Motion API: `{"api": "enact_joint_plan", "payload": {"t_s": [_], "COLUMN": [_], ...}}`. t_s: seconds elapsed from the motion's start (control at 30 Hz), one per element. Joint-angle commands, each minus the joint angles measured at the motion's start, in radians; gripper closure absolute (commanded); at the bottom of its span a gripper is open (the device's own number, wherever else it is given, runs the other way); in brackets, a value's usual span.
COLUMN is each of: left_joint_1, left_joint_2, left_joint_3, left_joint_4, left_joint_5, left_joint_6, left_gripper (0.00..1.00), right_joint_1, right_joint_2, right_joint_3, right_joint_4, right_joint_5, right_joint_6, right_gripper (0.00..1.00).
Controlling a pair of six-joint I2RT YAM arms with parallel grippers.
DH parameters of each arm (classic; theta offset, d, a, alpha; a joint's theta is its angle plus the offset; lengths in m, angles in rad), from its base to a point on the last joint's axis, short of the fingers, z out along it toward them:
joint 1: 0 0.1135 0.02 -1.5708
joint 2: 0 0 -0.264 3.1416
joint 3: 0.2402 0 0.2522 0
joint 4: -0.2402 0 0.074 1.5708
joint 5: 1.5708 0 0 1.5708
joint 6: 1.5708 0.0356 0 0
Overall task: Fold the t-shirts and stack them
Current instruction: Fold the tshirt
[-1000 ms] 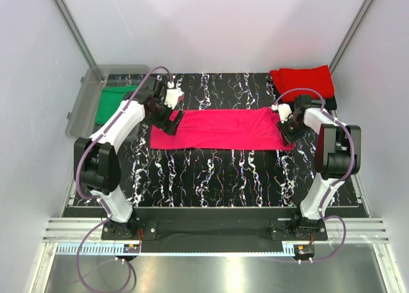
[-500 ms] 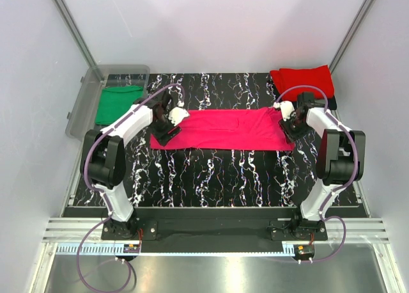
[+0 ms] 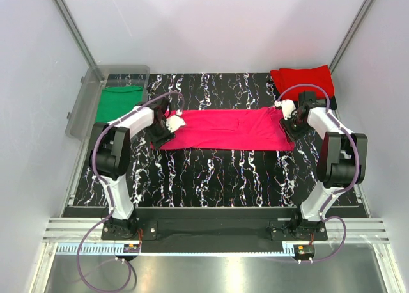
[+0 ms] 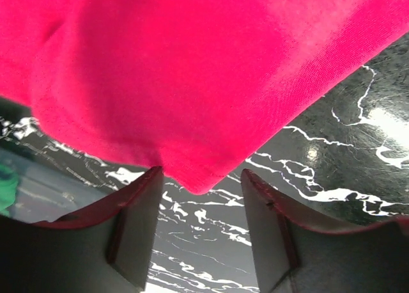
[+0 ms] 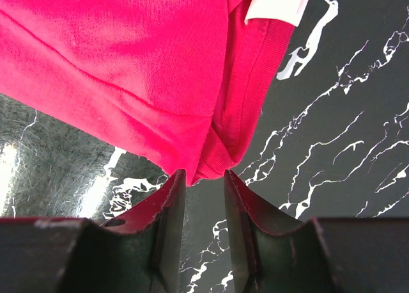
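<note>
The magenta-pink t-shirt (image 3: 223, 129) is found laid flat as a long band across the table (image 3: 211, 171), its long axis running left to right. Each end is attended by the nearer arm. The left gripper (image 4: 201, 176) is set at the left end, jaws roughly half apart, with the cloth corner lying between them but not yet pinched. The right gripper (image 5: 203, 178) is narrowly parted about the fold beside the white neck label (image 5: 275, 2); whether that fold is gripped cannot be told. An end-to-end fold is judged to be next.
</note>
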Motion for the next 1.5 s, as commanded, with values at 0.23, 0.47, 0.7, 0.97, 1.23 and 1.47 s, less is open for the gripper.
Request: {"api": "enact_joint_plan", "payload": {"t_s": [0.23, 0.47, 0.7, 0.97, 1.23, 1.47], "left_joint_1": [0.0, 0.0, -0.028, -0.132, -0.266, -0.39], "left_joint_2": [0.032, 0.047, -0.092, -0.296, -0.353, -0.39], "left_joint_3": [-0.041, -0.069, -0.208, -0.379, -0.382, -0.356], "left_joint_4": [0.026, 0.032, -0.016, -0.157, -0.276, -0.318], "left_joint_5": [-0.054, -0.063, -0.075, -0.043, 0.01, 0.01], "left_joint_6": [0.043, 0.038, 0.061, 0.038, -0.06, -0.087], "left_gripper": [0.47, 0.88, 1.0, 1.0, 1.0, 1.0], "right_joint_1": [-0.006, -0.005, 0.003, 0.07, 0.222, 0.239], "right_joint_2": [-0.039, -0.039, -0.053, 0.028, 0.166, 0.266], "right_joint_3": [0.028, 0.037, 0.08, 0.163, 0.265, 0.344], "right_joint_4": [-0.014, -0.016, -0.046, -0.054, -0.054, -0.053], "right_joint_5": [-0.013, -0.027, -0.105, -0.141, -0.159, -0.107], "right_joint_6": [0.029, 0.041, 0.102, 0.133, 0.162, 0.188], "right_gripper": [0.62, 0.62, 0.62, 0.62, 0.63, 0.64]}}
